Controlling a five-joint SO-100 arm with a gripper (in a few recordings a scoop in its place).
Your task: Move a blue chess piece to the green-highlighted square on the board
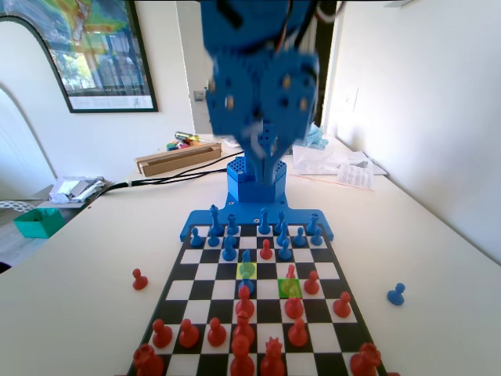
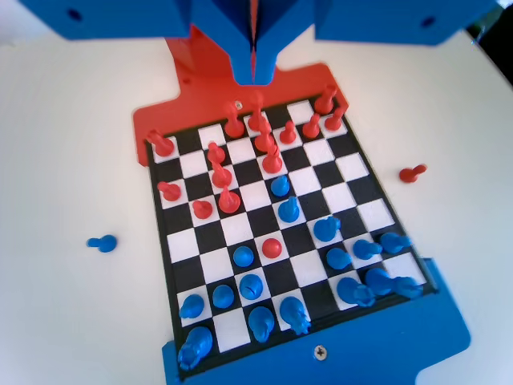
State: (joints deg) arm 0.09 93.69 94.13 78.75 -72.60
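Board [image 1: 205,270] of black and white squares, lying flat on a pale bench [image 1: 78,313] and joined at its far end to the blue arm's base. In the fixed view one square is tinted yellow [image 1: 246,271] and another, one row nearer and to its right, is the green-highlighted square [image 1: 290,288]. Blue chess piece [image 1: 246,262]: a tall glossy piece with a narrow, pointed top and flared base, standing upright on the yellow square; a blue pawn stands just behind. A red pawn [image 1: 291,273] rises at the far edge of the green-highlighted square; whether it stands on it cannot be told. Gripper [image 2: 255,72], seen from the wrist view, hangs high above the board's red end, its jaws pressed together with only a thin slit between them, holding nothing. One blue pawn [image 1: 397,294] and one red pawn [image 1: 139,279] stand off the board on the bench.
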